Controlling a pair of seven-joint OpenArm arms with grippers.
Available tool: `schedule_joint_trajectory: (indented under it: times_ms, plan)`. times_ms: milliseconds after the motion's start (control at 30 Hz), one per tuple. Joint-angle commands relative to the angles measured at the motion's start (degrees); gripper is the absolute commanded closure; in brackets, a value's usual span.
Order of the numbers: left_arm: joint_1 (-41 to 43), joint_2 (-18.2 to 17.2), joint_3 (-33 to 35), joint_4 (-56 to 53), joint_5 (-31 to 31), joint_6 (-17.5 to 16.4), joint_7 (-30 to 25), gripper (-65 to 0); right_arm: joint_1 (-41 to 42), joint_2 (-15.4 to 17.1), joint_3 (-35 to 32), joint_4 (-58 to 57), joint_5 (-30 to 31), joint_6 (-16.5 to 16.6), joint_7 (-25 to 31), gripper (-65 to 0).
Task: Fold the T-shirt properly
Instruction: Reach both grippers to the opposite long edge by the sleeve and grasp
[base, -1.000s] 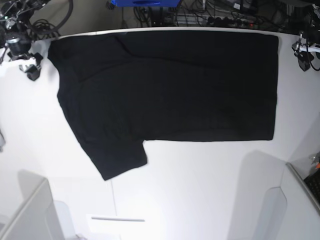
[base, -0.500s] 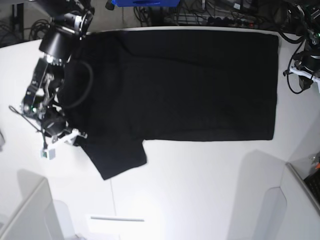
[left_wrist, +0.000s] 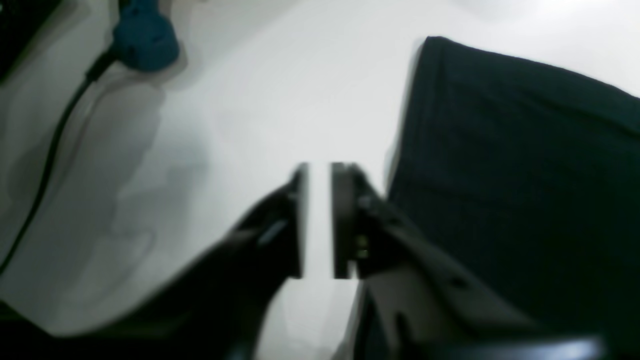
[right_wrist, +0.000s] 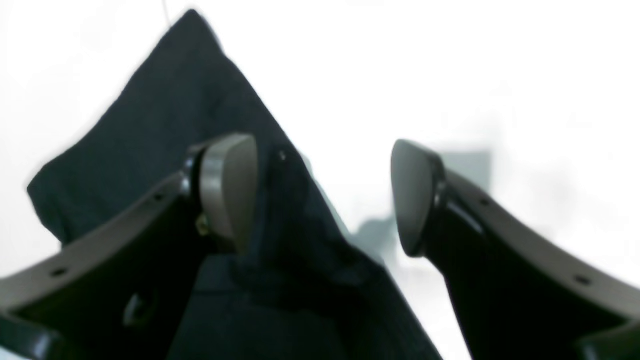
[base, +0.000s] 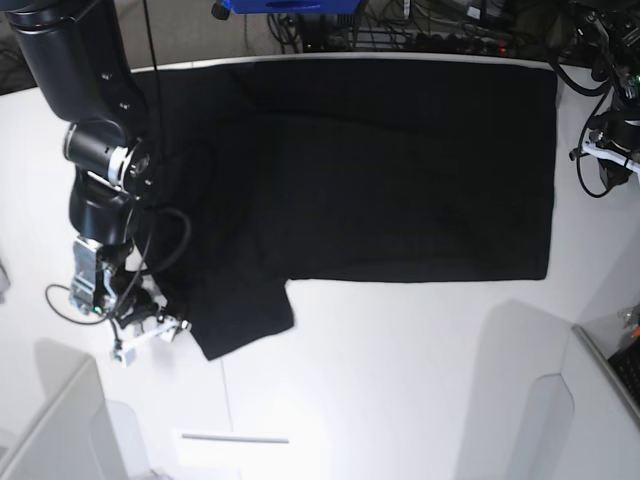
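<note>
Lying flat on the table (base: 400, 380), the T-shirt (base: 400, 170) shows no readable writing.

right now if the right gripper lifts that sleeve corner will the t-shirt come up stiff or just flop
Probably flop: the T-shirt is thin cloth lying flat, its sleeve already creased. Likely light, so only the pinched corner rises while the rest drags. The right gripper stands open astride the sleeve edge, gripping nothing.

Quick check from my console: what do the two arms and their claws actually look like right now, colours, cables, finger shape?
Right arm: thick black round segments, a loose black cable, white parts near the right claw, whose curved dark fingers carry rounded grey pads. Left claw: dark, with flat straight fingers; in the base view it shows white parts and black cables.
</note>
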Motion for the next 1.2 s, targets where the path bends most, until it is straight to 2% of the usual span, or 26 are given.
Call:
schedule_joint_trajectory:
  times_ms: [0, 67, 133, 200, 333, 500, 667, 833, 1033, 1167]
  plan:
    - [0.0, -1.1, -0.5, -0.1, -0.3, 0.1, -1.0, -18.6, 2.5, 0.9, -0.1, 0.0, 0.4, 0.0, 1.1, -39.8]
    - [0.0, -1.2, -0.2, -1.8, -0.3, 0.1, -1.0, -24.7, 2.5, 0.8, -1.7, -0.1, 0.4, 0.0, 1.1, -39.8]
    - [-0.8, -1.3, -0.1, -3.4, -0.6, 0.1, -1.0, -28.1, 2.2, 0.5, -6.2, -0.1, 0.6, 0.1, 1.1, -39.6]
    - [-2.2, -1.3, -0.3, -4.9, -0.3, 0.1, -1.0, -28.3, 1.5, -0.4, -9.0, 0.0, 0.7, 0.1, 1.1, -39.6]
    - [-4.0, -1.3, -0.5, -8.2, -0.3, 0.1, -1.0, -28.3, 0.7, -0.9, -9.2, 0.1, 0.7, 0.1, 1.2, -38.7]
    - [-4.9, -1.3, -0.1, -8.9, -0.3, 0.1, -1.0, -28.1, 0.7, -0.8, -9.2, 0.1, 0.7, 0.1, 1.4, -31.2]
    - [-6.7, -1.3, -0.1, -9.5, -0.3, 0.1, -1.0, -28.1, 0.6, -0.6, -9.2, 0.1, 0.7, 0.1, 2.6, -20.1]
    - [-10.5, -3.3, 1.6, -13.6, -0.2, 0.1, -1.0, -28.1, -0.1, -0.6, -9.2, 0.1, 0.7, 0.0, 3.4, -0.9]
    - [-19.0, -7.0, 6.9, -22.0, 0.6, 0.3, -1.0, -29.0, -0.1, -0.8, -9.2, 0.1, 0.7, -0.2, 3.4, 0.0]
    - [-27.0, -6.8, 9.7, -28.9, 8.2, 0.3, -1.0, -29.0, -0.1, -0.8, -9.3, 0.1, 0.7, -0.2, 3.4, 0.0]
